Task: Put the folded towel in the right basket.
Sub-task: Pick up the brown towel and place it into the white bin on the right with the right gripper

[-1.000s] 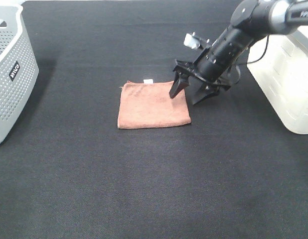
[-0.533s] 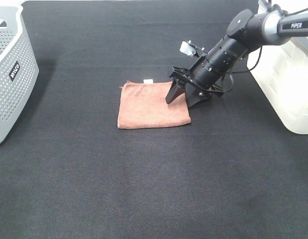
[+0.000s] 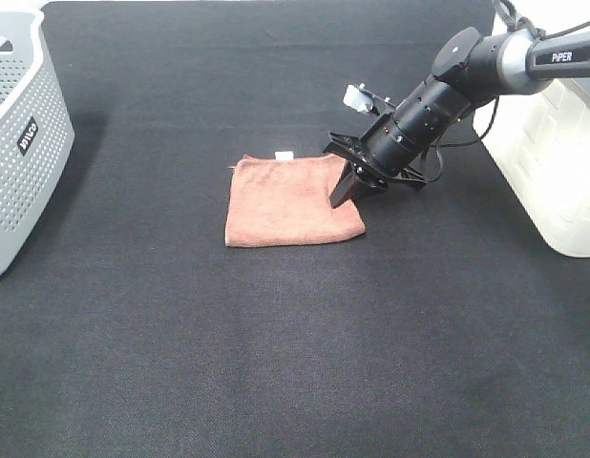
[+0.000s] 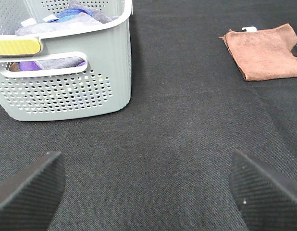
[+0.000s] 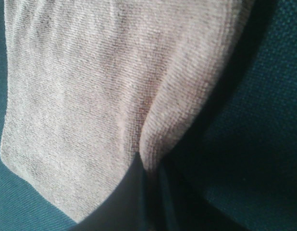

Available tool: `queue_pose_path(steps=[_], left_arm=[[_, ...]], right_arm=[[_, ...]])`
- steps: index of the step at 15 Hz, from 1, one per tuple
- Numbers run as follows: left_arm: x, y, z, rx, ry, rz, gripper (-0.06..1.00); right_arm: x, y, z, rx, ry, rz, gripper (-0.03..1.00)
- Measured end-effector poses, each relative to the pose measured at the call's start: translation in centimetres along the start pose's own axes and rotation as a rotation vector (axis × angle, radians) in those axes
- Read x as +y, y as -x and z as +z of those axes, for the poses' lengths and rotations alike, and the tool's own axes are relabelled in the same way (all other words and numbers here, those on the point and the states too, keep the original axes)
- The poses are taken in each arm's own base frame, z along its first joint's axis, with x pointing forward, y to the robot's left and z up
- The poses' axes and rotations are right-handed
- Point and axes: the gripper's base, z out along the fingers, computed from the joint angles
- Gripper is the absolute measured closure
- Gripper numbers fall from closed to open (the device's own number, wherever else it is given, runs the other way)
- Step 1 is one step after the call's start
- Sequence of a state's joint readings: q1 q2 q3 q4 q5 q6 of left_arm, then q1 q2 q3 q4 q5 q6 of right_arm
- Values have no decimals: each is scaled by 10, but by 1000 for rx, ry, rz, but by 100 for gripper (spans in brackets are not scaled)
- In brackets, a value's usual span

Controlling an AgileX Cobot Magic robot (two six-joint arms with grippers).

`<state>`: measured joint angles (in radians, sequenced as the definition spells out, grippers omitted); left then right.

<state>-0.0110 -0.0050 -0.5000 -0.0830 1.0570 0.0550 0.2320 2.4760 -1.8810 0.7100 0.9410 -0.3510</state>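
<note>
Clearly the right gripper (image 3: pixel 346 193) meets the folded towel (image 3: pixel 290 202) low and slanted, at the towel's edge nearest the right basket (image 3: pixel 553 162). I judge the angle is meant to let a finger slip under the cloth from the side. The right wrist view shows the two dark fingers drawn together with a ridge of terry bunched between them, so the gripper is clamped on that edge. The rest of the towel lies flat on the black table cover (image 3: pixel 276 363). Pinched at one edge only, the cloth may unfold and hang once lifted.

The cream basket stands well apart from the towel on the pinched side, a plain carry for that arm. The left gripper (image 4: pixel 146 192) hangs with fingers spread wide, holding nothing. It is well away from the towel, on the side of the grey perforated basket (image 3: pixel 23 143), and so out of the way.

Writing: "PiPER" shows in white on the right arm (image 3: pixel 495 62). A dark label (image 3: pixel 27 135) on the grey basket reads something like "myco", though I am not sure. The towel's small white tag (image 3: pixel 284 155) is too small to read.
</note>
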Motion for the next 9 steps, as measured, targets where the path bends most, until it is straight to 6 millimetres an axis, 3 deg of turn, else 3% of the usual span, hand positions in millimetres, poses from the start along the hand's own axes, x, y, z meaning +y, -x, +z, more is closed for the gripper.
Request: queue_pose_path(steps=[3, 9], left_arm=[[0, 0, 0, 0, 0, 0, 7], [0, 0, 0, 0, 0, 0, 7]], right_arm=[[5, 1, -7, -7, 4, -10, 97], [71, 4, -81, -69, -35, -209, 97]])
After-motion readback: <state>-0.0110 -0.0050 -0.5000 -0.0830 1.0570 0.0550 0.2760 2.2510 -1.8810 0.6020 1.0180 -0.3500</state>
